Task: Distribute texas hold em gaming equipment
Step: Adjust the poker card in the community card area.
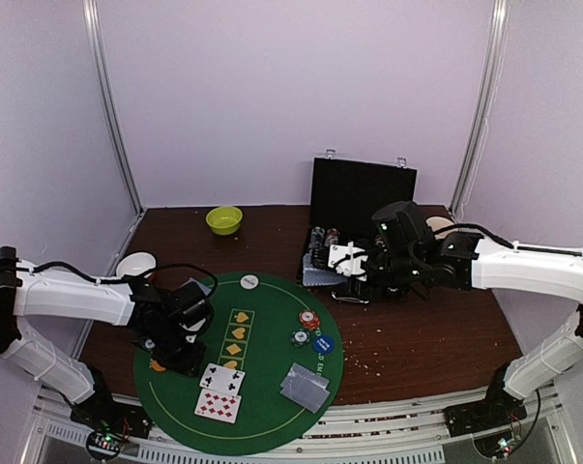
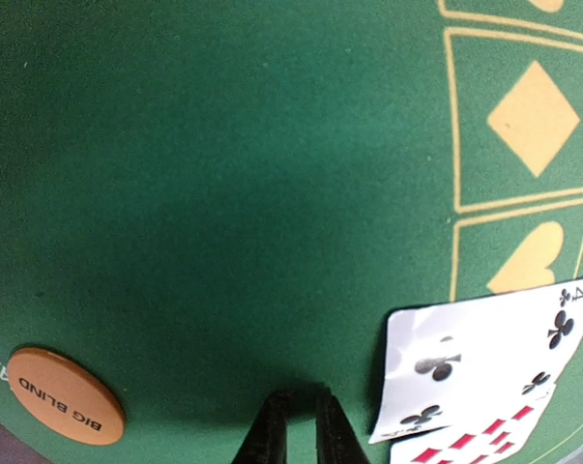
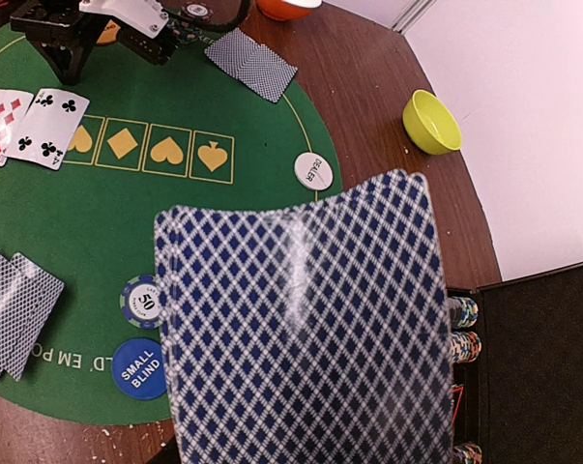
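Filling the right wrist view, a deck of playing cards (image 3: 301,329) with glossy blue-and-white diamond backs sits pinched in the right gripper (image 1: 354,275) above the brown worktop (image 1: 426,338); from above it is barely visible. Only the left wrist view reads "BIG BLIND" on the smooth orange disc (image 2: 64,394) lying on the green felt mat (image 2: 223,193), near the left gripper (image 2: 298,425), whose fingers stand almost together, holding nothing.

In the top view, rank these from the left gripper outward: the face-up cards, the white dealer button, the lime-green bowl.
From the left gripper:
1. Face-up cards, just right of it on the felt's near part.
2. White dealer button, at the felt's far edge.
3. Lime-green bowl, off the felt near the back wall.
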